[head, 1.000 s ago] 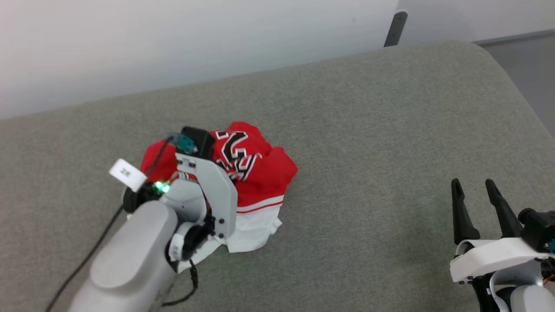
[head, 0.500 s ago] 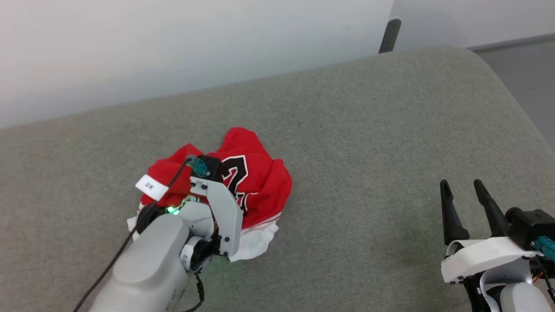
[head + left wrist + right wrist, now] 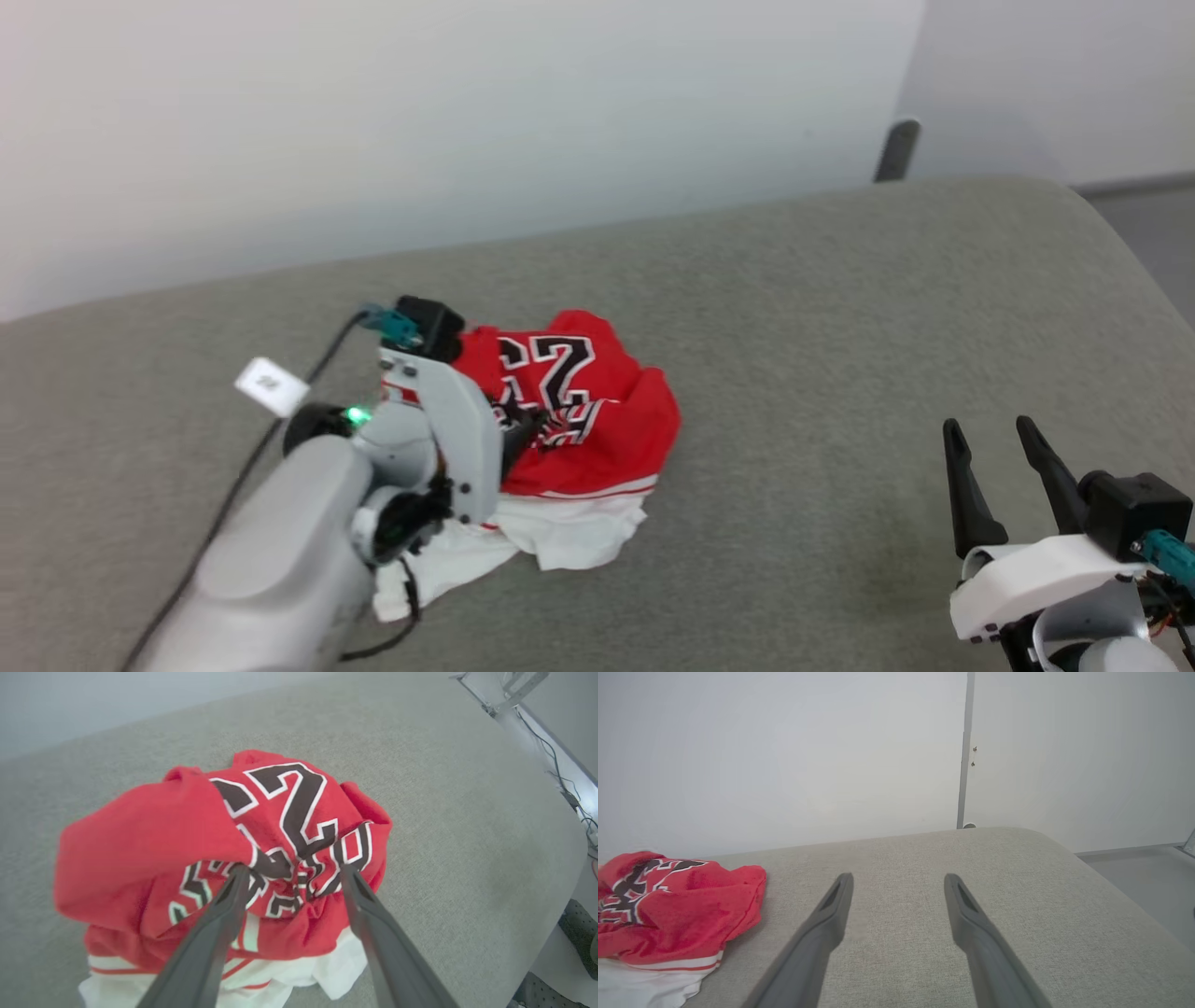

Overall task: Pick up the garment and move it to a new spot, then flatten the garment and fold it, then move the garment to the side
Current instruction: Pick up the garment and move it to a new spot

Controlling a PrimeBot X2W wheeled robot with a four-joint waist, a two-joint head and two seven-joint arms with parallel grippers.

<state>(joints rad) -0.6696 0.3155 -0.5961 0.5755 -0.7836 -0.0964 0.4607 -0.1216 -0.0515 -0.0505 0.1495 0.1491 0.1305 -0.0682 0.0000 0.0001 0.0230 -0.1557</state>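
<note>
The garment (image 3: 597,411), a red jersey with a black-and-white "2" and white trim, lies crumpled in a heap on the grey cushion (image 3: 840,327). Its white part spills out at the near side (image 3: 569,537). In the left wrist view my left gripper (image 3: 294,873) is open, its two fingertips (image 3: 239,877) hovering above the garment (image 3: 154,830) on either side of a bunched fold of the lettering. My left arm (image 3: 280,541) covers the heap's left side. My right gripper (image 3: 990,431) stands open and empty over bare cushion, far to the right of the garment (image 3: 682,900).
The grey cushion has a rounded right edge (image 3: 1139,280) that drops to the floor. A white wall runs behind it, with a dark post (image 3: 896,149) at the back right. Cables (image 3: 574,802) lie on the floor beyond the cushion's edge.
My left gripper has gone from shut to open and let go of the garment, which has settled into a lower heap. The head camera has shifted; the right gripper has stayed open.
</note>
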